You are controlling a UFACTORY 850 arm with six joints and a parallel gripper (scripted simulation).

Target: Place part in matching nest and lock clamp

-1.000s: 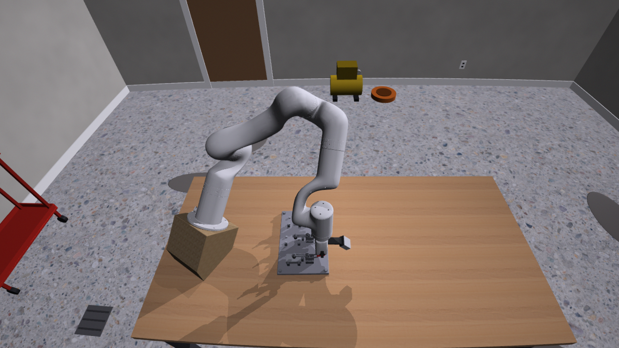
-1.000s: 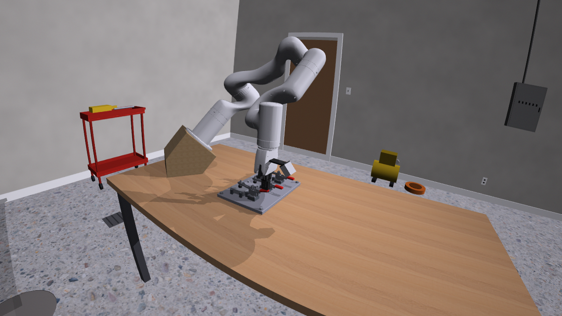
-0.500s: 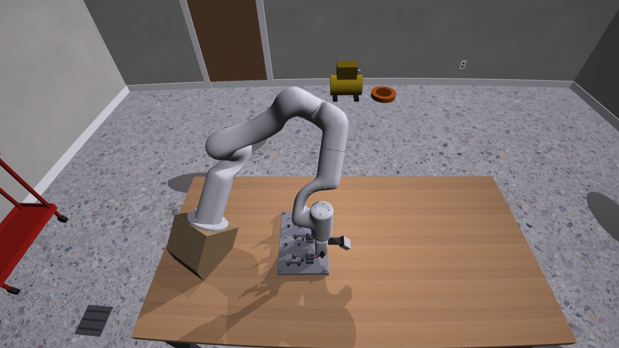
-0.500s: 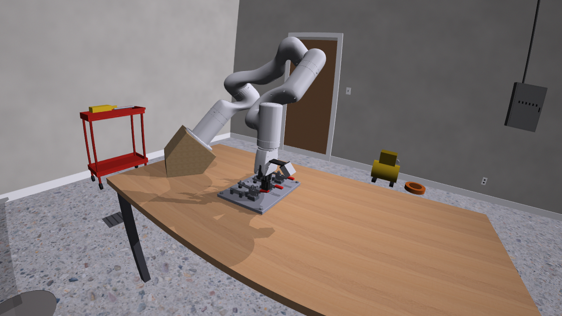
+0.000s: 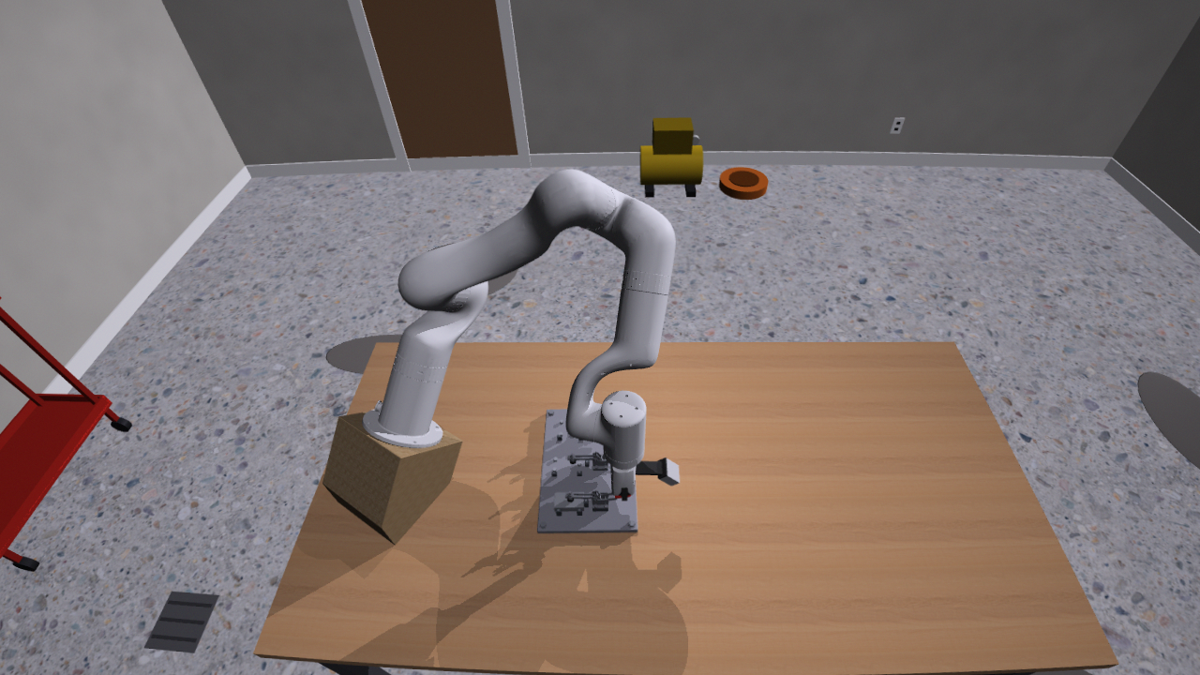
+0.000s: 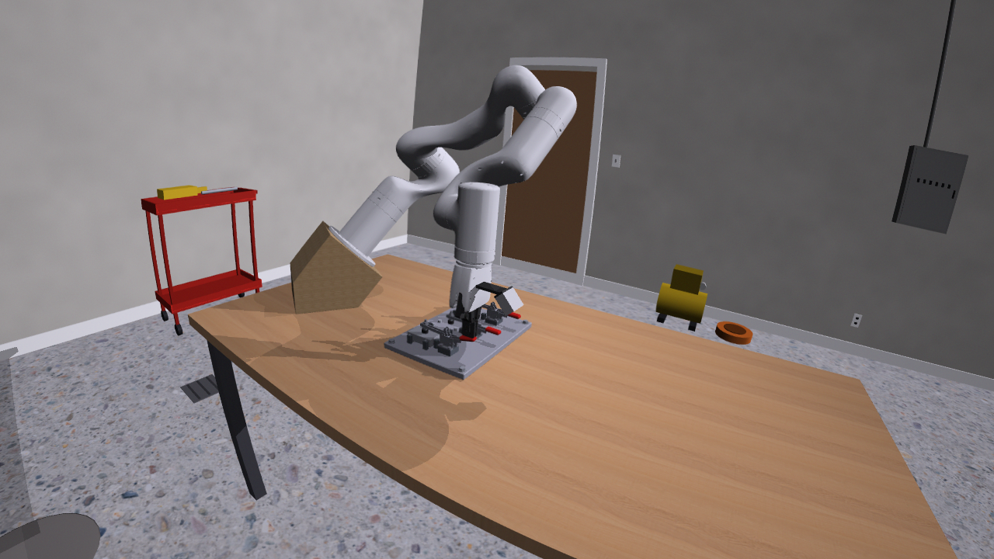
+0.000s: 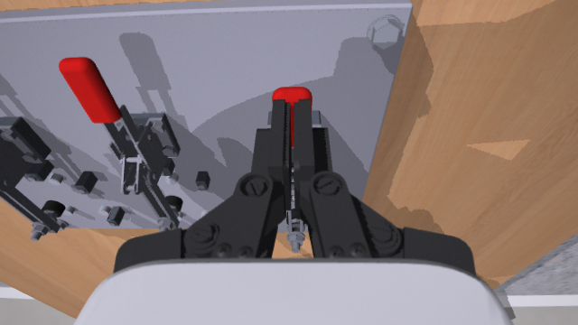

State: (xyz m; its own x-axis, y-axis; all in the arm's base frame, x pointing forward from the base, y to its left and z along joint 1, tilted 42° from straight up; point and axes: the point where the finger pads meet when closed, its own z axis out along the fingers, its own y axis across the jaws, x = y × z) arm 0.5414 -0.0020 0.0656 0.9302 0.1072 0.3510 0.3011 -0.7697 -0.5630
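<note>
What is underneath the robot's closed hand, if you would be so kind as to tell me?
Under the hand shows a red clamp handle, its tip visible; the fingers cover most of the rest.

the table [image 5: 797, 503] [image 6: 625, 417] [image 7: 456, 113] is showing warm tan with darker wood-grain streaks — the fixture plate [image 5: 587, 520] [image 6: 444, 361] [image 7: 253, 54] is looking bluish grey. the handles [image 6: 492, 330] [image 7: 90, 90] are glowing bright red — the jaws [image 6: 470, 336] are appearing black, the floor [image 5: 839, 268] [image 6: 159, 445] speckled grey, the cart [image 5: 50, 444] [image 6: 201, 201] red.

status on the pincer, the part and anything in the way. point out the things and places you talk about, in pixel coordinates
pincer [image 5: 623, 494] [image 6: 470, 335] [image 7: 293, 124] shut, over red handle [image 6: 466, 338] [image 7: 292, 93]; part not visible; pincer hides much of that handle, contact unclear
</note>
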